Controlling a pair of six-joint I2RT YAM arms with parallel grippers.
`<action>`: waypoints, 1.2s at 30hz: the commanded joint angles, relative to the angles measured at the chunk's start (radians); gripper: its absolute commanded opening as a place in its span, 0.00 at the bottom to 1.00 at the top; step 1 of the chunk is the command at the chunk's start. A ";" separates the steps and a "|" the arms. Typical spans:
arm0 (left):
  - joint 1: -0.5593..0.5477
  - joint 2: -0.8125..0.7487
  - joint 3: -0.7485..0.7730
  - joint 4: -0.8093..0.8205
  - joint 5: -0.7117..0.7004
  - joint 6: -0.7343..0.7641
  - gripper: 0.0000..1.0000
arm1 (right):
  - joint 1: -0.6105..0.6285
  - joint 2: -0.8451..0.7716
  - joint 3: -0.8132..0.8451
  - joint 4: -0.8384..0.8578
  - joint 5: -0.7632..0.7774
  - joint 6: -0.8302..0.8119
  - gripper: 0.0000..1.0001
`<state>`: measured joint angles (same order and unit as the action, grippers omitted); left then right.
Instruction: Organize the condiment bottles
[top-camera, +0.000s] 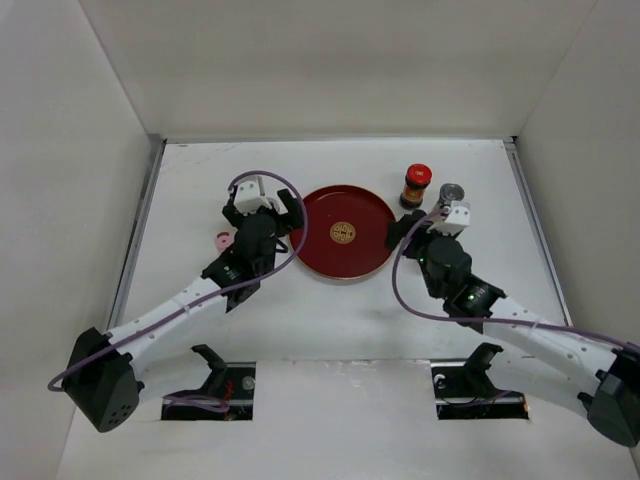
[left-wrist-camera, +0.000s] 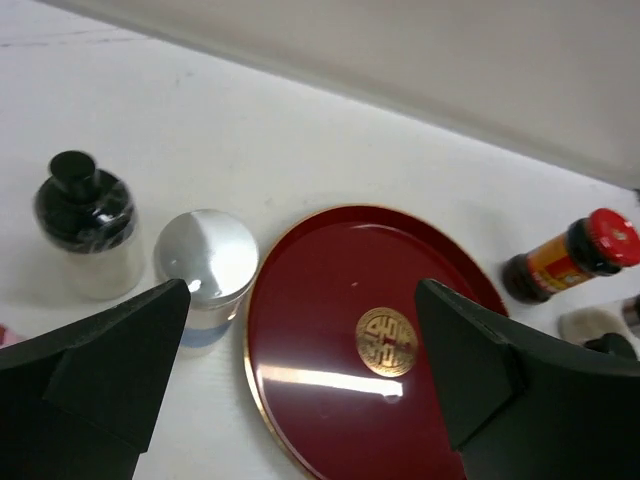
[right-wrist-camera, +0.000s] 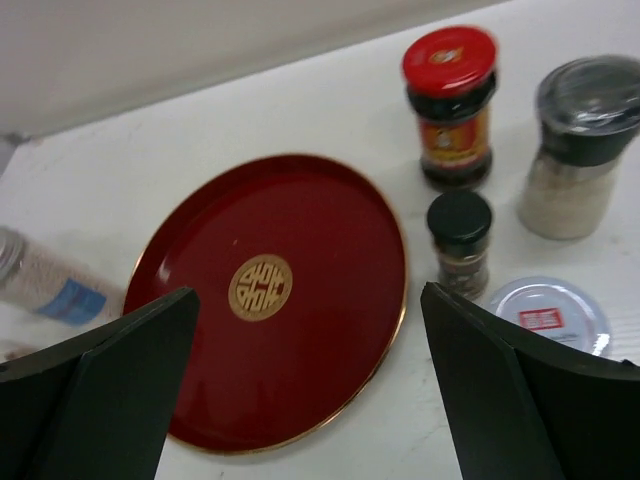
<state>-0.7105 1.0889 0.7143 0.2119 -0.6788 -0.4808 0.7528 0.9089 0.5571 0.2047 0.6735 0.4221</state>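
The round red tray (top-camera: 322, 212) with a gold emblem lies mid-table and holds nothing. My left gripper (top-camera: 293, 218) is open at its left rim; my right gripper (top-camera: 405, 231) is open at its right rim. The left wrist view (left-wrist-camera: 300, 375) shows a black-capped shaker (left-wrist-camera: 85, 225) and a silver-lidded white jar with a blue band (left-wrist-camera: 207, 268) left of the tray. The right wrist view (right-wrist-camera: 310, 385) shows the red-lidded dark jar (right-wrist-camera: 450, 105), a dark-lidded grinder (right-wrist-camera: 580, 145), a small black-capped jar (right-wrist-camera: 460, 240) and a flat silver-lidded jar (right-wrist-camera: 548, 312) right of the tray.
A pink-lidded jar (top-camera: 223, 240) stands by my left arm. White walls enclose the table on the left, back and right. The red-lidded jar (top-camera: 417, 185) and the grinder (top-camera: 452, 193) stand behind my right gripper.
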 joint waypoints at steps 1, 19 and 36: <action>0.007 -0.058 0.027 -0.114 -0.063 0.004 1.00 | 0.048 0.065 -0.002 0.136 -0.071 -0.005 0.99; 0.118 0.052 0.086 -0.081 -0.019 0.179 0.69 | 0.115 0.160 -0.042 0.254 -0.129 -0.017 0.51; 0.181 0.359 0.194 -0.071 0.047 0.166 0.79 | 0.115 0.206 -0.036 0.263 -0.161 -0.013 0.82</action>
<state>-0.5259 1.4452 0.8642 0.1085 -0.6453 -0.3164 0.8589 1.1168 0.5121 0.4053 0.5259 0.4076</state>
